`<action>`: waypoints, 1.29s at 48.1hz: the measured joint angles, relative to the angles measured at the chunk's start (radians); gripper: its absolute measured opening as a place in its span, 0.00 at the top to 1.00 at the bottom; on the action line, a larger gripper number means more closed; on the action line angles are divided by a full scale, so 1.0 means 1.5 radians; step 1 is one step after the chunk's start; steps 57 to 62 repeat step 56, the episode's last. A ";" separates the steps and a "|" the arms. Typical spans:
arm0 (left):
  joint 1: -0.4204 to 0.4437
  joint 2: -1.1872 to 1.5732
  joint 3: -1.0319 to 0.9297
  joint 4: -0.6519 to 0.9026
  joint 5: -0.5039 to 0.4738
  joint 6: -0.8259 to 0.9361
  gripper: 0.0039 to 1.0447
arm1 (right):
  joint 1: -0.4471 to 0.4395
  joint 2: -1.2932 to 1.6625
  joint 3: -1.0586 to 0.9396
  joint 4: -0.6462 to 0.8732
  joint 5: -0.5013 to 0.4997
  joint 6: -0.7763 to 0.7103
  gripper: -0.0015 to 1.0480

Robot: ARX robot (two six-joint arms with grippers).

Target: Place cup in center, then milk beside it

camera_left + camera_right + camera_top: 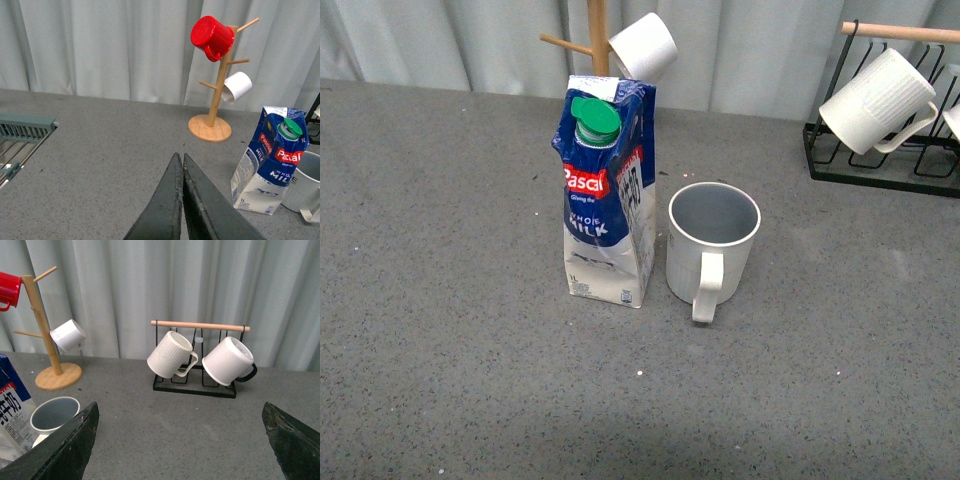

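The cup (712, 247) stands upright mid-table, off-white with a grey-blue inside, its loop handle toward the camera. Right beside it, on its left, stands the milk (606, 190), a blue-and-white carton with a green cap, upright. Both also show in the left wrist view: the milk (270, 162) and part of the cup (305, 182). In the right wrist view, the cup (54, 415) sits next to the milk's edge (12, 412). My left gripper (180, 159) is shut and empty, well short of the carton. My right gripper (180, 420) is open, empty, away from both. Neither arm appears in the front view.
A wooden mug tree (216, 95) holds a red mug (212, 37) and a small white cup (236, 87) behind the carton. A black wire rack (195, 382) with a wooden bar holds a ribbed mug (171, 356) and another white mug (227, 361). A grey-green dish rack (20, 137) lies far left.
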 joint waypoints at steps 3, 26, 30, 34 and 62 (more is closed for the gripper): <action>0.000 0.000 0.000 0.000 0.000 0.000 0.91 | 0.000 0.000 0.000 0.000 0.000 0.000 0.09; 0.000 -0.001 0.000 -0.001 0.000 0.000 0.10 | 0.000 0.000 0.000 0.000 0.000 0.000 0.09; 0.000 -0.001 0.000 -0.001 0.000 0.001 0.05 | 0.000 0.000 0.000 0.000 0.000 0.000 0.09; 0.000 -0.001 0.000 -0.001 0.000 0.001 0.06 | 0.000 0.000 0.000 0.000 0.000 0.000 0.09; 0.000 -0.001 0.000 -0.001 0.000 0.001 0.06 | 0.000 0.000 0.000 0.000 0.000 0.000 0.09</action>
